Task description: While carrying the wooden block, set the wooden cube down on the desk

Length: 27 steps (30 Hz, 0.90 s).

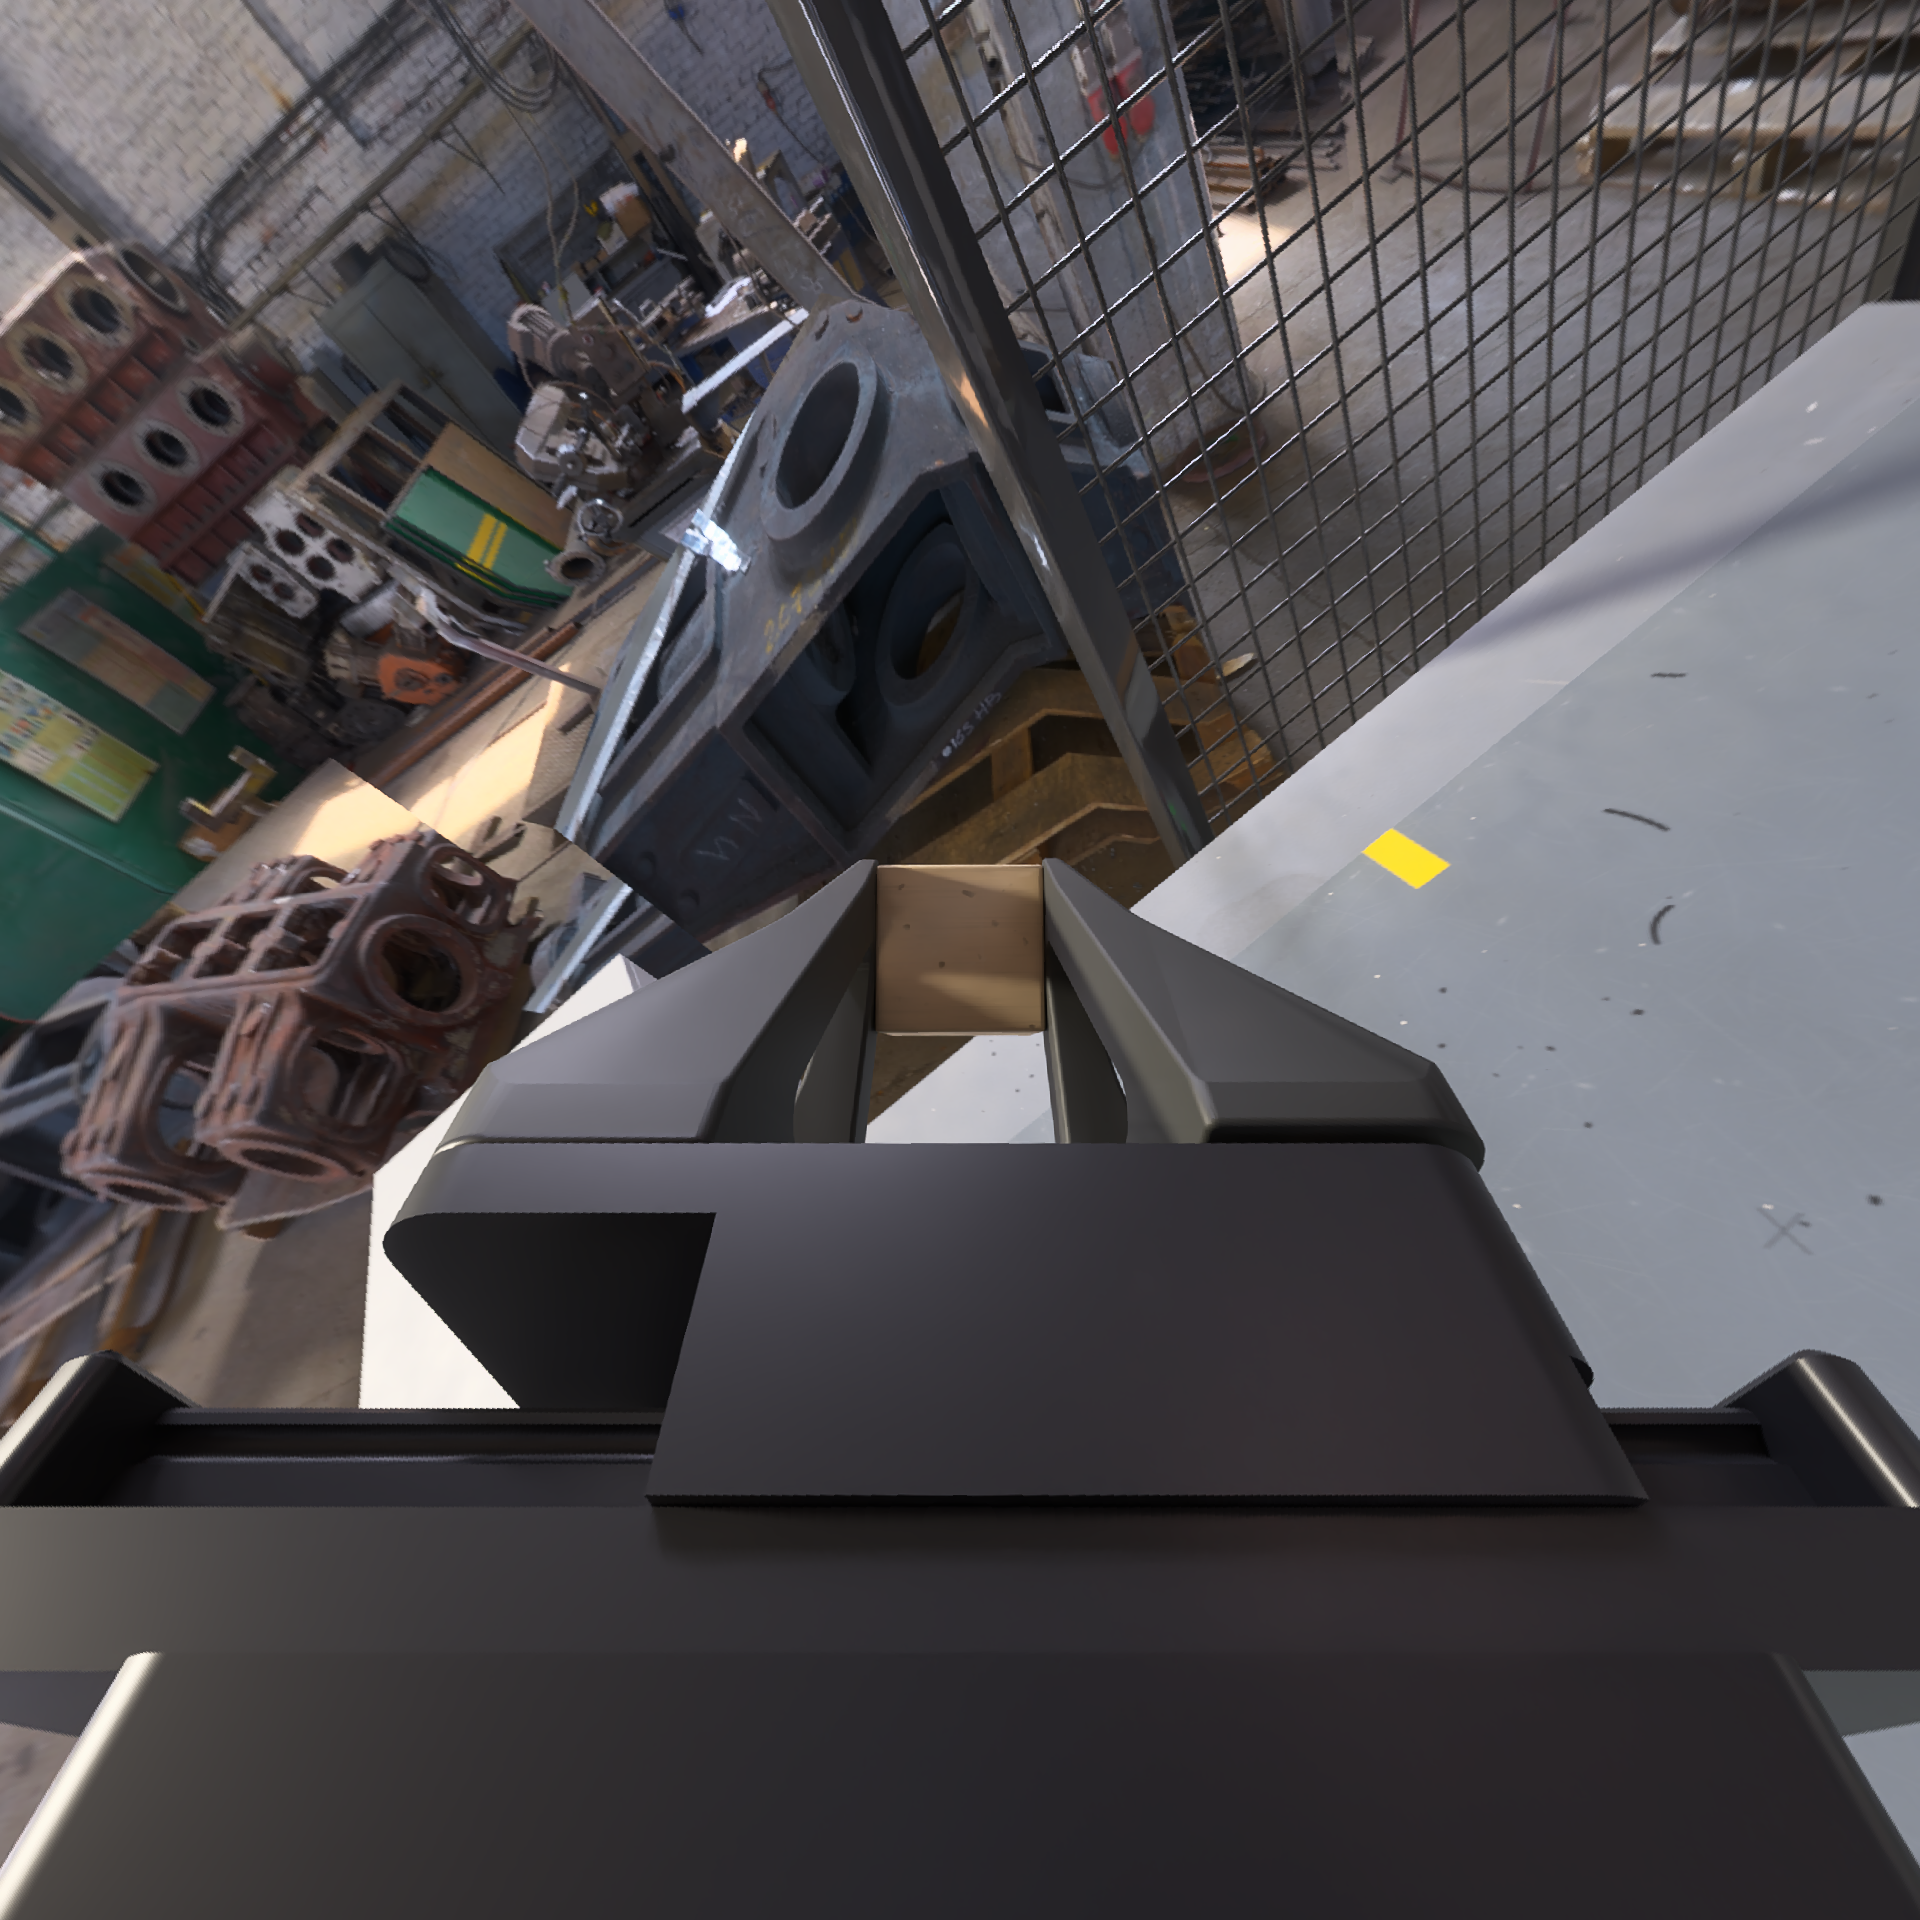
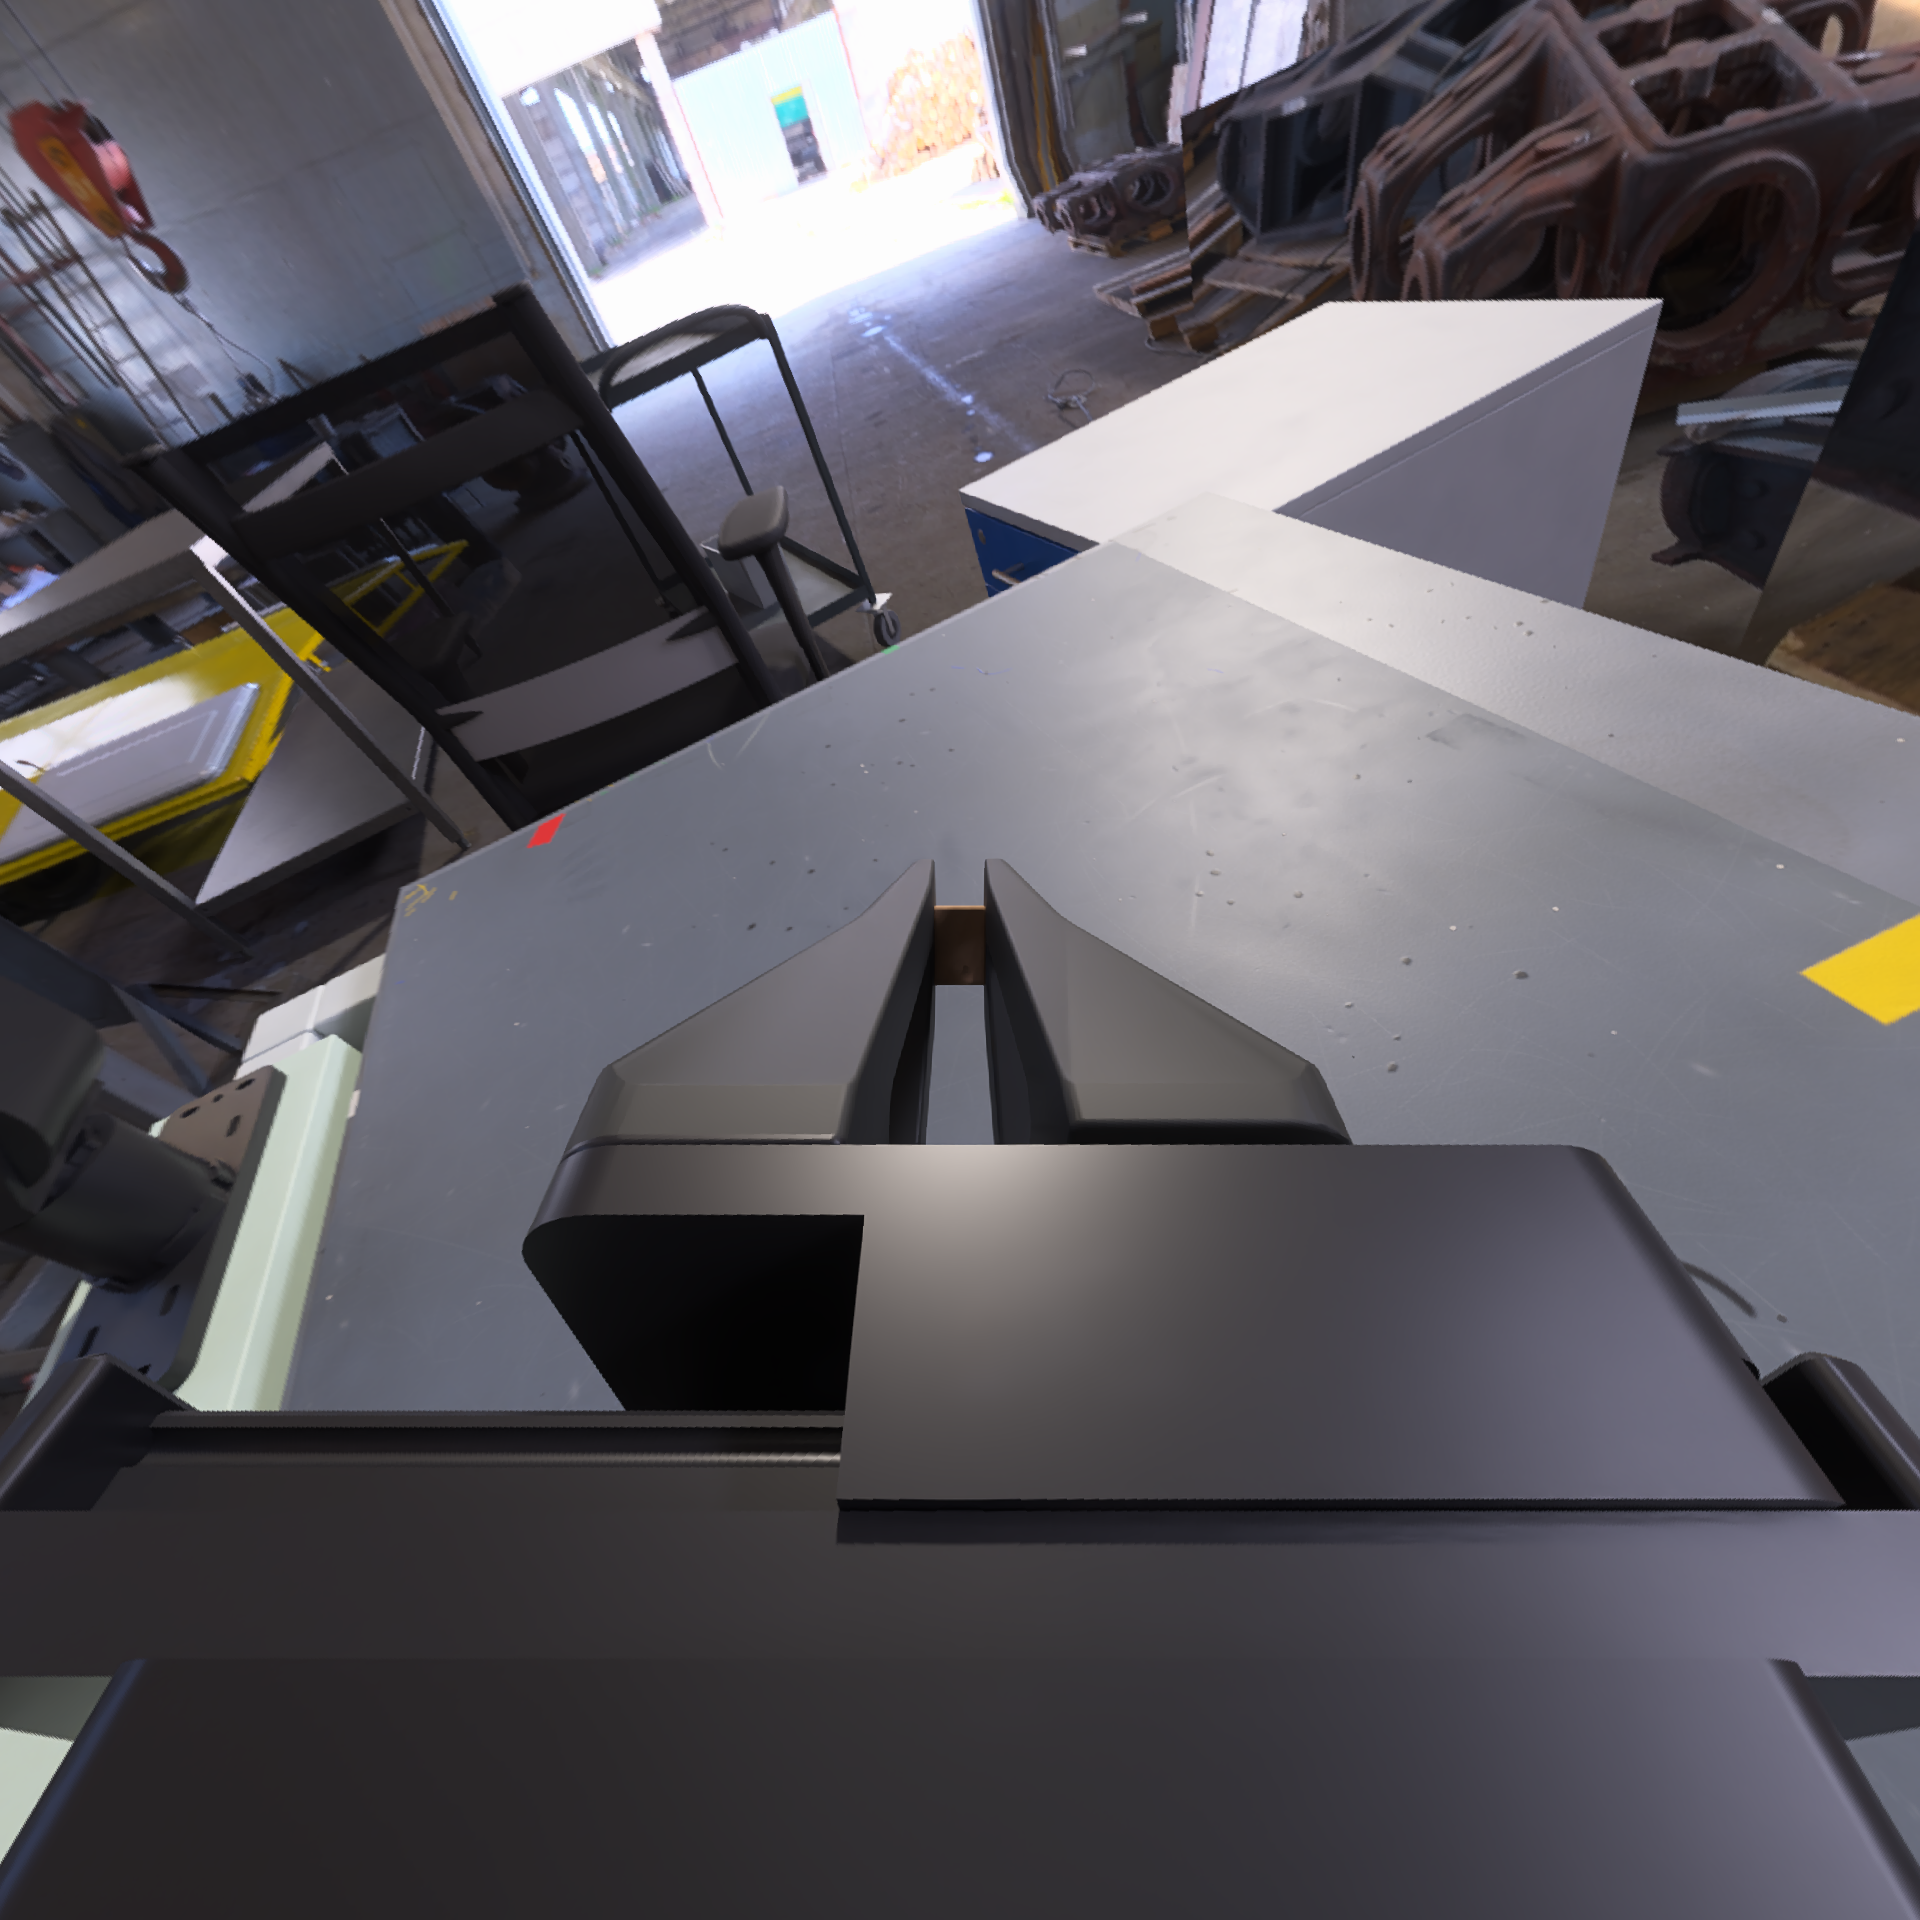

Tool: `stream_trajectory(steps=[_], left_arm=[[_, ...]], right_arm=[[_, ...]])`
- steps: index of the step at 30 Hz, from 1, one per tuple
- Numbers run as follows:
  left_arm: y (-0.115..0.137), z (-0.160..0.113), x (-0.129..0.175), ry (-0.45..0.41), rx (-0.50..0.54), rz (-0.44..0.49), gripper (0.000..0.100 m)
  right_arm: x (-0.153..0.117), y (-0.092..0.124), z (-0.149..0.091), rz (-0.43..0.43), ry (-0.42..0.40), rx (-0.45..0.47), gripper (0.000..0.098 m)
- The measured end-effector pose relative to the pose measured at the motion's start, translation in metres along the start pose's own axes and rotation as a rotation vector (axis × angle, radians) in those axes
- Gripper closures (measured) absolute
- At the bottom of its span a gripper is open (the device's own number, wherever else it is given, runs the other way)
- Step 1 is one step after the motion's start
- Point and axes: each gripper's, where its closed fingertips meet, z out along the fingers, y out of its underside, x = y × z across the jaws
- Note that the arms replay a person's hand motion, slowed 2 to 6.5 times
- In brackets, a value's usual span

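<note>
In the left wrist view, my left gripper (image 1: 958,883) is shut on a pale wooden cube (image 1: 957,948), held between the black fingers above the grey desk (image 1: 1558,935) near its edge. In the right wrist view, my right gripper (image 2: 959,883) is shut on a thin brown wooden block (image 2: 958,943), of which only a narrow strip shows between the nearly closed fingers. It is held above the grey desk (image 2: 1143,748).
A yellow patch (image 1: 1405,859) marks the desk right of the left gripper. A red mark (image 2: 545,831) and a yellow patch (image 2: 1870,982) lie on the desk. A white cabinet (image 2: 1351,416) stands behind the desk. A wire mesh fence (image 1: 1351,364) borders the desk.
</note>
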Motion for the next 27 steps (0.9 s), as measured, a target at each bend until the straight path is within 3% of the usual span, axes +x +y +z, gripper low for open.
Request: stream_trajectory(steps=[5, 13, 21, 27], left_arm=[[0.018, 0.029, 0.02, -0.004, -0.004, 0.1, 0.075], [0.083, 0.071, 0.071, 0.042, -0.096, 0.19, 0.075], [0.132, 0.098, 0.108, 0.046, -0.193, 0.16, 0.075], [0.157, 0.109, 0.133, 0.015, -0.182, 0.016, 0.075]], right_arm=[[-0.011, -0.022, -0.034, 0.002, -0.045, 0.065, 0.0901], [-0.028, -0.053, -0.09, -0.036, -0.08, 0.161, 0.0901], [-0.036, -0.066, -0.134, -0.069, -0.087, 0.209, 0.0901], [-0.037, -0.069, -0.155, -0.084, -0.084, 0.248, 0.0901]])
